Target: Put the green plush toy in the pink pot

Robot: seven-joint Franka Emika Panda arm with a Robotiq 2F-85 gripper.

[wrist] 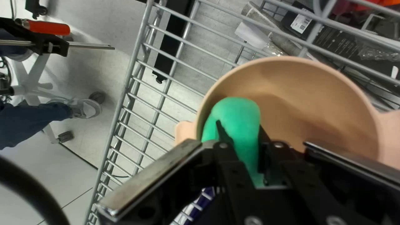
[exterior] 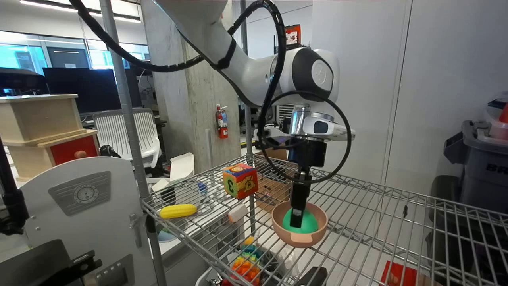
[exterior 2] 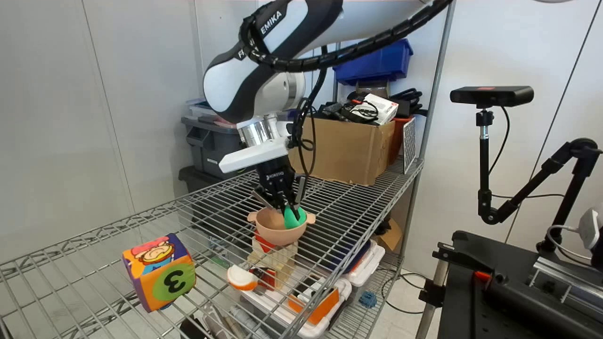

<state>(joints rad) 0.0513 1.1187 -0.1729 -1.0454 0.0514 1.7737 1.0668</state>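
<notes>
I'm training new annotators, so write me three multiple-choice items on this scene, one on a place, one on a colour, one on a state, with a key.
1. Relative to the pink pot, the green plush toy is: A) inside; B) beside; C) underneath.
2. The banana-shaped thing is: A) red; B) purple; C) yellow.
3. The end effector is: A) wide open; B) closed on the toy; C) shut on nothing.
Key: 1 A, since the wrist view shows the toy within the pot; 2 C, as it shows yellow in an exterior view; 3 B, because the fingers press the toy from both sides.
</notes>
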